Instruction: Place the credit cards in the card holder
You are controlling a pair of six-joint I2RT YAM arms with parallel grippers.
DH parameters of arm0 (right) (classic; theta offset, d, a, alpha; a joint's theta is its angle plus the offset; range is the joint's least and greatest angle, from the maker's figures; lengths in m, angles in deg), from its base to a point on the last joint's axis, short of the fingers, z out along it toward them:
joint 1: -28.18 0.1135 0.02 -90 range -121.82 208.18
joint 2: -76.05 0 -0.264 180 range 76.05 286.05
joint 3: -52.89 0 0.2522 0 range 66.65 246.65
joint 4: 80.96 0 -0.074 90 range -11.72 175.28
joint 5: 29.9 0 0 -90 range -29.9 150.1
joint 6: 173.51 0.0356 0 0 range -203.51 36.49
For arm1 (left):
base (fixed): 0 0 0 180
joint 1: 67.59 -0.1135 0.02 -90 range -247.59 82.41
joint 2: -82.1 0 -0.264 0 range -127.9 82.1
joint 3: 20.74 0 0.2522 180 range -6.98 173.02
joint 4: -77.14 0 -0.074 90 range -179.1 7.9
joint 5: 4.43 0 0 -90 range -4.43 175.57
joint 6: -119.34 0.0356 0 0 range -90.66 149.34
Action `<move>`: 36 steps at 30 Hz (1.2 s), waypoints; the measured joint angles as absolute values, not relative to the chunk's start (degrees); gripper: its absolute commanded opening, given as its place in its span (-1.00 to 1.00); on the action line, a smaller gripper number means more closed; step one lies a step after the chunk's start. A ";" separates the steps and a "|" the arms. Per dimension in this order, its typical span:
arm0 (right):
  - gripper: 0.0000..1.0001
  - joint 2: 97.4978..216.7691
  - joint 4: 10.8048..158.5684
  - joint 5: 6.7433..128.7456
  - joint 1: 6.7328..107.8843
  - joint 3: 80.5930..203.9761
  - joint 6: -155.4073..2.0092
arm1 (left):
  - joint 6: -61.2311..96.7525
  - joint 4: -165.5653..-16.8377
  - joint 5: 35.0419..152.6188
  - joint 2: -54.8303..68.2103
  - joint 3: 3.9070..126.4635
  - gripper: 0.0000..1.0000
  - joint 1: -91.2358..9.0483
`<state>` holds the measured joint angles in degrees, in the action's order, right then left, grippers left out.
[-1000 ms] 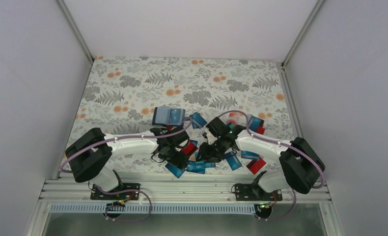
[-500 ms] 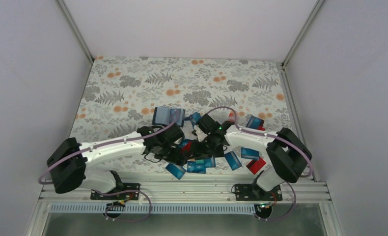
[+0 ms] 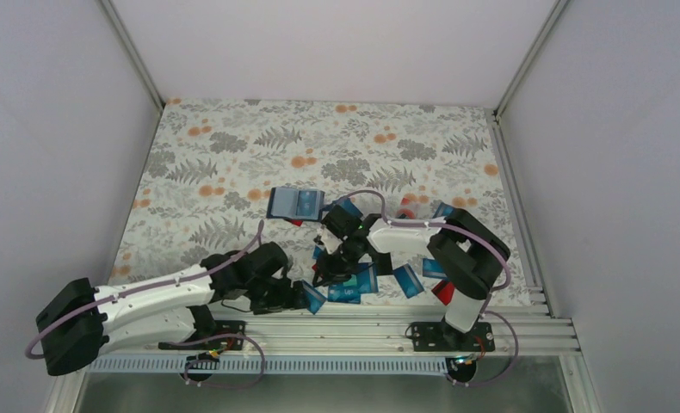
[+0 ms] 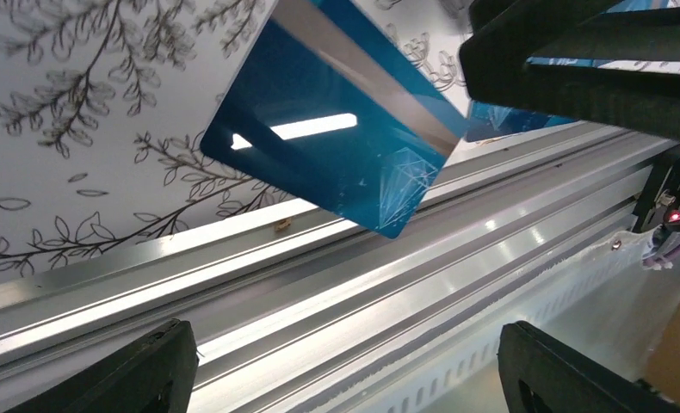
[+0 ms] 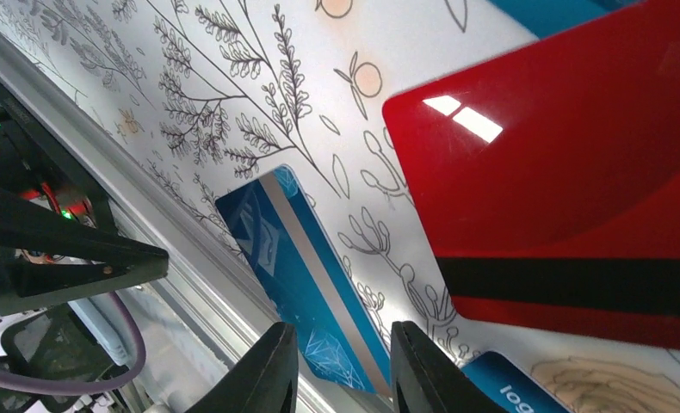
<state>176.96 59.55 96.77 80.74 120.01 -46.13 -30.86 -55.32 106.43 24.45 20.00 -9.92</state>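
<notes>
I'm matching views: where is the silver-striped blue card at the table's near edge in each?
Top external: blue card bottom centre, beside the aluminium rail.
Left wrist: card upper centre, above rail.
Right wrist: card lower centre, right of rail.
Shared landmark: the rail.

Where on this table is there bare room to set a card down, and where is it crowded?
Bare: the floral cloth from the card holder to the far edge, and left of the holder. Crowded: the near centre-right strip, where the credit cards lie scattered.
</notes>
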 measured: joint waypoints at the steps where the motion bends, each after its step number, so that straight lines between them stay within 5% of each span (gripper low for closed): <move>1: -0.47 177.28 59.85 96.83 80.80 120.01 -46.32 | -32.57 -56.87 107.00 25.48 18.23 0.70 -9.92; 18: -0.51 178.09 66.43 99.22 81.70 116.69 -46.48 | -50.86 -80.85 107.66 29.72 3.26 0.47 -9.99; 36: -0.56 174.44 71.48 99.59 82.38 110.57 -45.03 | -61.18 -106.66 107.35 19.18 -3.21 0.15 -9.51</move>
<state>174.44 71.48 99.59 82.38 110.57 -45.03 -61.18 -106.66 107.35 19.18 -3.21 -9.51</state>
